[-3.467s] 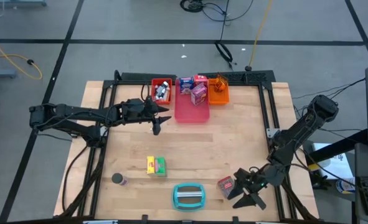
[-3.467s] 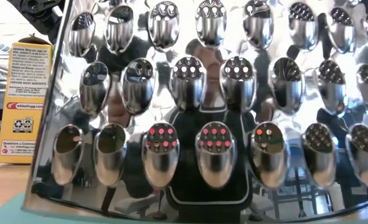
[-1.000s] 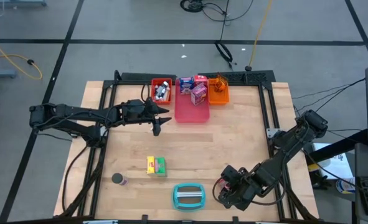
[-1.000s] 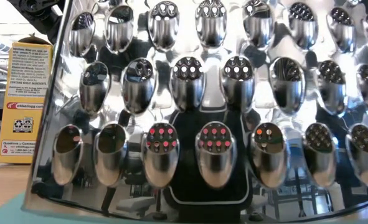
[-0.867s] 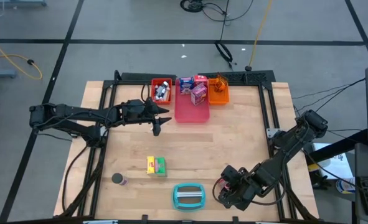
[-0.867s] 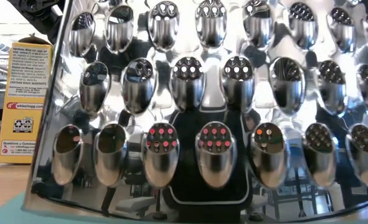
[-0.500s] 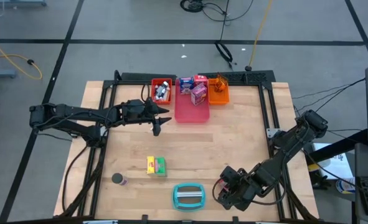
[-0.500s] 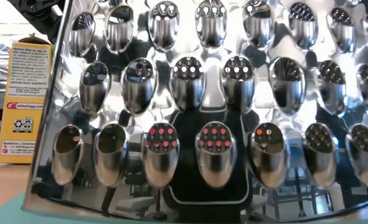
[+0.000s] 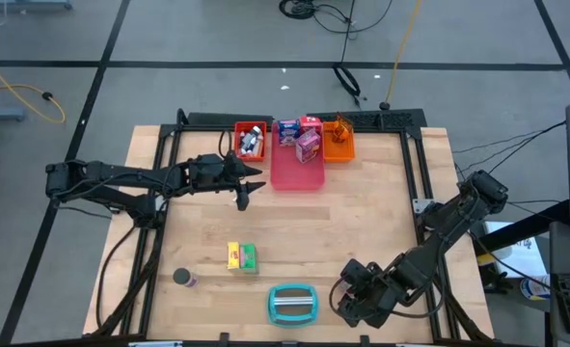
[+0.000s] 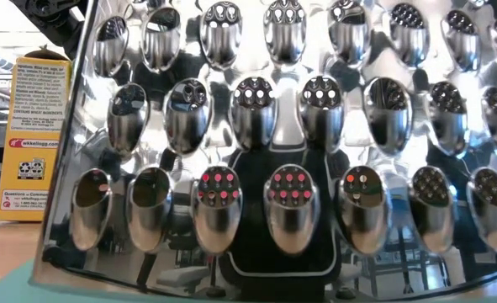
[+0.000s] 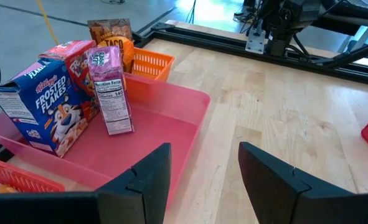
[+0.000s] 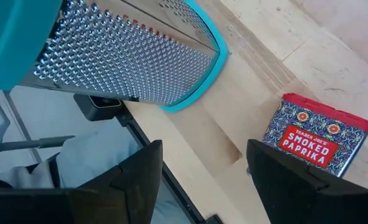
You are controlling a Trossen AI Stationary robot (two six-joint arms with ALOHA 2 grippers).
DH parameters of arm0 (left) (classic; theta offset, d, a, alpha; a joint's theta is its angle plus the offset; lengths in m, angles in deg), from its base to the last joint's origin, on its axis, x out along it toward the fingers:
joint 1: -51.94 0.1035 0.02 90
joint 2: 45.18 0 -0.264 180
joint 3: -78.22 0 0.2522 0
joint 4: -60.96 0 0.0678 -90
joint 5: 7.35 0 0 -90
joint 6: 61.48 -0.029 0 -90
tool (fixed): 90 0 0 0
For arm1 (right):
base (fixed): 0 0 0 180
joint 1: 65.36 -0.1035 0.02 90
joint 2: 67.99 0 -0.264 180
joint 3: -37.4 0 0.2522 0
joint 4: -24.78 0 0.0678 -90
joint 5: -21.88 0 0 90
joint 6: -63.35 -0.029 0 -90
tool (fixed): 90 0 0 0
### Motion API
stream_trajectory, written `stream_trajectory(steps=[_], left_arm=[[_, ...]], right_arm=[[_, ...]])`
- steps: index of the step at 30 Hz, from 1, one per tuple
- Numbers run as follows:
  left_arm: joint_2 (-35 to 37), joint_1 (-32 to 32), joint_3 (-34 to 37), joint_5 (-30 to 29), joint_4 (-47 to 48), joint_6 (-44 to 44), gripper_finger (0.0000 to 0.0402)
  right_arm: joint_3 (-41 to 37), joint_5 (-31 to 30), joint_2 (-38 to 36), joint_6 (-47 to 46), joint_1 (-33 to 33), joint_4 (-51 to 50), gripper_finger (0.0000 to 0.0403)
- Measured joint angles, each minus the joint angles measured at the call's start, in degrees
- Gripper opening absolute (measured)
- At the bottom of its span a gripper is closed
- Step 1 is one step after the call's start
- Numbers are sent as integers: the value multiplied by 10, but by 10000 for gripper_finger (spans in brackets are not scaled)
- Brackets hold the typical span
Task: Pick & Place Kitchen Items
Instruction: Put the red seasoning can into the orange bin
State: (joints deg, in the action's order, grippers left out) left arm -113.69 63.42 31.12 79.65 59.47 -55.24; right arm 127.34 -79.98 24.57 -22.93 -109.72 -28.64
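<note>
My right gripper (image 12: pixel 203 144) hangs open near the table's near edge, right of the teal-and-grey grater (image 12: pixel 121 56). The red-topped smoked paprika tin (image 12: pixel 317 140) lies on the wood just beyond one finger, outside the gap. In the high view my right gripper (image 9: pixel 347 299) covers the tin. My left gripper (image 11: pixel 202 155) waits open beside the pink tray (image 11: pixel 190 102), where a blue-white cereal box (image 11: pixel 37 106), a red box (image 11: pixel 71 56) and a purple packet (image 11: pixel 111 90) stand upright. Yellow and green boxes (image 9: pixel 242 255) and a dark can (image 9: pixel 182 278) stand on the table.
An orange tray (image 9: pixel 339 145) and a red tray (image 9: pixel 251 141) with small bottles flank the pink tray at the far edge. The grater (image 10: pixel 273 151) fills the low view, with a yellow box (image 10: pixel 38 135) beside it. Bare wood lies mid-table (image 9: pixel 342 212).
Over the last second both arms have kept still. Before that, the right gripper swung from the near right corner toward the table's left and came over the paprika tin.
</note>
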Motion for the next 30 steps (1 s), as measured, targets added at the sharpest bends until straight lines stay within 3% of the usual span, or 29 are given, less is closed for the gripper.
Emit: stream_trajectory(steps=[30], left_arm=[[0,0,0,0,0,0,186]], right_arm=[[0,-1,-5,4,-3,15,226]])
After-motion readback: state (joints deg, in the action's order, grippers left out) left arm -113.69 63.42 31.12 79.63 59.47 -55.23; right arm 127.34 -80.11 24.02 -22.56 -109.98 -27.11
